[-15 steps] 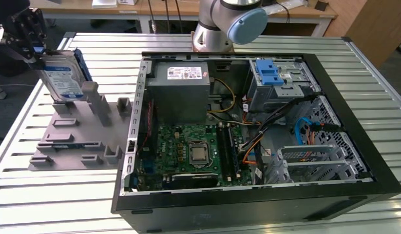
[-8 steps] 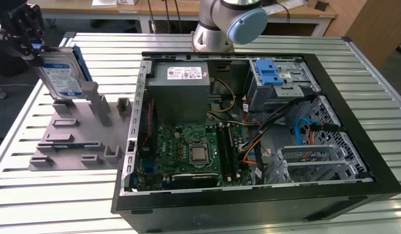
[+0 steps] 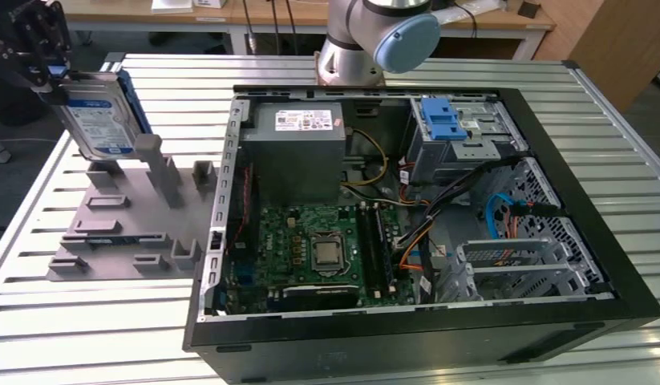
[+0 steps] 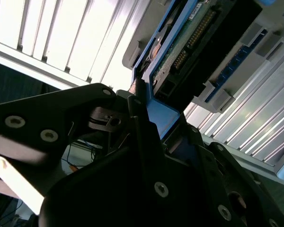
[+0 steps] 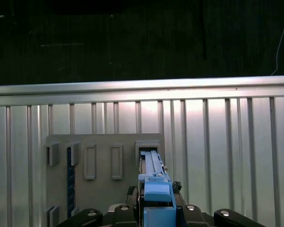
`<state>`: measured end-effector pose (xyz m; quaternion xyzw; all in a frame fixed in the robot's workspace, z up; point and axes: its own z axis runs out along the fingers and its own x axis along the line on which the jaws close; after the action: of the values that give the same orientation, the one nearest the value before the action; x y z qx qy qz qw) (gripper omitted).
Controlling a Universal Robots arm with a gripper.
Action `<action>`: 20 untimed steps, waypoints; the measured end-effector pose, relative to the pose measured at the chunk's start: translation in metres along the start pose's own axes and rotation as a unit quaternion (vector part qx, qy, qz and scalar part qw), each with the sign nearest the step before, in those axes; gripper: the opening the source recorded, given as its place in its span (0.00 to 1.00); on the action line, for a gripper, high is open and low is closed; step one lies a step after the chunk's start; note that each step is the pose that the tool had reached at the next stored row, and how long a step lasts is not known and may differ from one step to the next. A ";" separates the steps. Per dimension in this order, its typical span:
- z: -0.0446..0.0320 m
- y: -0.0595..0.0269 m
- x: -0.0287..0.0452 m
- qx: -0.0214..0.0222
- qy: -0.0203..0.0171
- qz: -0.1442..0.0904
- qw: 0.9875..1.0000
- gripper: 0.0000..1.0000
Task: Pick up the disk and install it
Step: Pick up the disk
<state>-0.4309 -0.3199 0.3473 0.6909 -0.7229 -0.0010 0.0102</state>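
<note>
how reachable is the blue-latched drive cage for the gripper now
Probably reachable, yes: the case lies open and nothing covers the drive cage from above, though the gripper is holding the disk.

— How many drives?
— One silver rectangular disk in a blue plastic carrier (image 3: 98,120), at the exterior view's far left.
— Computers?
— One open black metal computer case (image 3: 415,346), with one green motherboard (image 3: 297,241) and one grey power-supply box (image 3: 297,160) inside.
— And the rest?
— One grey plastic fixture plate (image 3: 147,220), one slatted aluminium desk (image 3: 95,321) and one grey robot arm (image 3: 357,48).
</note>
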 end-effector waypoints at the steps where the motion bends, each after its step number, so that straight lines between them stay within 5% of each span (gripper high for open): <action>1: -0.0008 0.0000 0.0000 0.000 0.000 0.000 1.000 0.36; 20: -0.0117 0.0002 0.0001 0.000 0.000 0.000 1.000 0.36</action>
<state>-0.4308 -0.3199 0.3590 0.6909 -0.7229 -0.0010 0.0102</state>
